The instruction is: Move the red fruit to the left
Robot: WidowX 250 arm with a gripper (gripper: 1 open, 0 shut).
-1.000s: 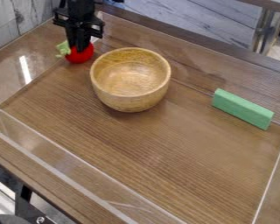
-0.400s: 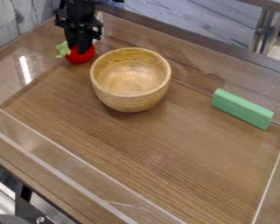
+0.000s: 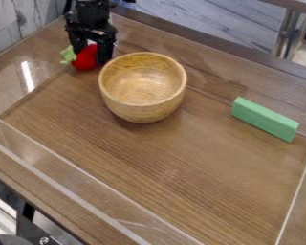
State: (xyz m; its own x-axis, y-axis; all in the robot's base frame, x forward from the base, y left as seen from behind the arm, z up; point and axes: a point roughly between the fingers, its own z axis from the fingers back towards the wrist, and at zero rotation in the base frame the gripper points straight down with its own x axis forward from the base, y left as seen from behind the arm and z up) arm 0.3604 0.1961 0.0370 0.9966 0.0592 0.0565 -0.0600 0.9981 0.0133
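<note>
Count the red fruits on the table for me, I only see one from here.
1. The red fruit sits at the table's far left, left of the wooden bowl, under the gripper, which partly hides it.

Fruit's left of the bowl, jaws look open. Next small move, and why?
Probably lift straight up. The gripper stands open over the red fruit, which rests on the table left of the wooden bowl. Rising first avoids nudging the fruit.
</note>
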